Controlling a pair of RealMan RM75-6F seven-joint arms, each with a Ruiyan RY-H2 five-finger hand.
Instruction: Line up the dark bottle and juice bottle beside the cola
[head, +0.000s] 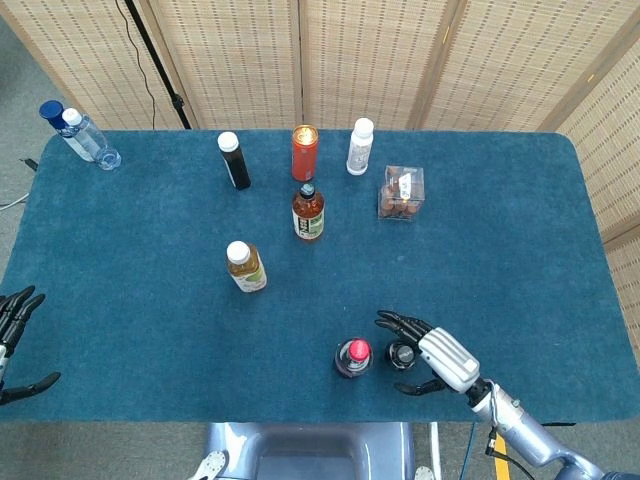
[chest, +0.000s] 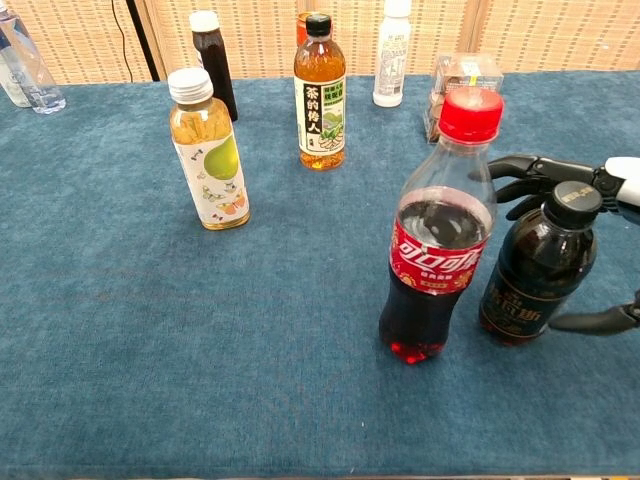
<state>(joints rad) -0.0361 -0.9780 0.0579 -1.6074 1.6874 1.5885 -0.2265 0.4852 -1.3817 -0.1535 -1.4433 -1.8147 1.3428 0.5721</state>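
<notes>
the right hand (head: 432, 355), white-backed with black fingers (chest: 525, 166), sits at about five o'clock on the table, fingers spread and curved toward nine o'clock, its silver forearm (head: 530, 440) trailing off to the lower right. the left hand (head: 14, 340) rests open at eight o'clock, black fingers apart.

A counter (head: 520, 230) covered in deep blue, felt-like cloth fills most of the head view, its far corners rounded. Behind it, from 10 to 2 o'clock, stands a folding screen (head: 370, 60) of woven tan panels in pale wooden frames. A black pole (head: 155, 60) leans before the screen at 11 o'clock, a thin cable hanging beside it. Grey floor (head: 20, 110) shows at 9 o'clock. The light is even and soft.
</notes>
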